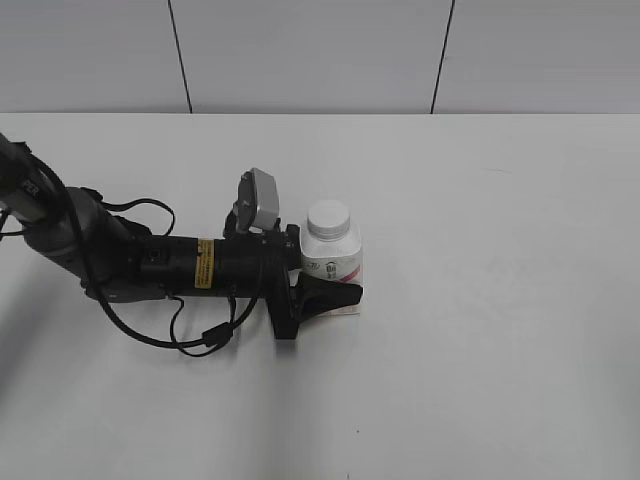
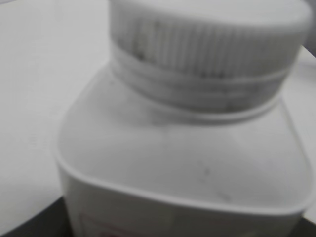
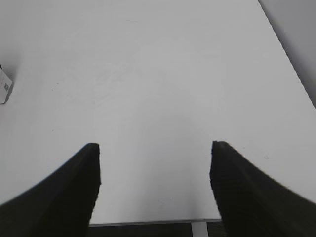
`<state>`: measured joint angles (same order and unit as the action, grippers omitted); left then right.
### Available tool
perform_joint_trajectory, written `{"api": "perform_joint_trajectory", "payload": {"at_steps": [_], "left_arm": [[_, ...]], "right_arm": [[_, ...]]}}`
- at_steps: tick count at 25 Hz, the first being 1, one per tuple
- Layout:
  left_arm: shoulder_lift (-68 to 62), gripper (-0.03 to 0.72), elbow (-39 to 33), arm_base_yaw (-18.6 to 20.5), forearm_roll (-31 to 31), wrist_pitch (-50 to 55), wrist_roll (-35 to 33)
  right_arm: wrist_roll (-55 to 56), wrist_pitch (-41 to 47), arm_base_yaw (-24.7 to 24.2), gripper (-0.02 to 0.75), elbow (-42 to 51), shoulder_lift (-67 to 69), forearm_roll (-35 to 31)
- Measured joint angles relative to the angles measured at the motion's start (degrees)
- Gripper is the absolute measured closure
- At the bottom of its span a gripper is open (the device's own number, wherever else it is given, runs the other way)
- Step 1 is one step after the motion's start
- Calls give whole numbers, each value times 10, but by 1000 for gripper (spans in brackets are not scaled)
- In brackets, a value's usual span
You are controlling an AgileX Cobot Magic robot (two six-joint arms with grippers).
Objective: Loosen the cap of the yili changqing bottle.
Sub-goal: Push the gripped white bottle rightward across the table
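The yili changqing bottle (image 1: 335, 262) stands upright on the white table, white with a pink-red label. Its cap (image 1: 328, 218) is white and sits on the neck. My left gripper (image 1: 342, 286) reaches in from the left and is closed round the bottle's body, with one black finger across the front. The left wrist view is filled by the bottle's shoulder (image 2: 182, 163) and the ribbed cap (image 2: 207, 44). My right gripper (image 3: 154, 158) is open and empty above bare table. It does not show in the exterior view.
The white table (image 1: 480, 350) stretches to a grey panelled wall at the back. The left arm and its cables lie low over the left of the table. The table's near edge (image 3: 148, 222) shows below the right gripper's fingers.
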<state>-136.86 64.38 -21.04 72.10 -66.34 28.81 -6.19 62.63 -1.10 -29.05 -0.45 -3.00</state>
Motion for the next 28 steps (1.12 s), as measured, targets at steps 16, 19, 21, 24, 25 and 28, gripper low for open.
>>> {"api": "perform_joint_trajectory", "payload": {"at_steps": [16, 19, 21, 24, 25, 28], "left_arm": [[2, 263, 0, 0, 9, 1, 1], [4, 265, 0, 0, 13, 5, 1], [6, 265, 0, 0, 23, 7, 1], [7, 265, 0, 0, 40, 9, 1], [7, 265, 0, 0, 44, 9, 1], [8, 266, 1, 0, 52, 8, 1]], "right_arm": [[0, 0, 0, 192, 0, 0, -10], [2, 0, 0, 192, 0, 0, -12], [21, -1, 0, 192, -2, 0, -16], [48, -2, 0, 192, -14, 26, -28], [54, -2, 0, 192, -20, 52, -37], [66, 5, 0, 192, -52, 147, -66]]}}
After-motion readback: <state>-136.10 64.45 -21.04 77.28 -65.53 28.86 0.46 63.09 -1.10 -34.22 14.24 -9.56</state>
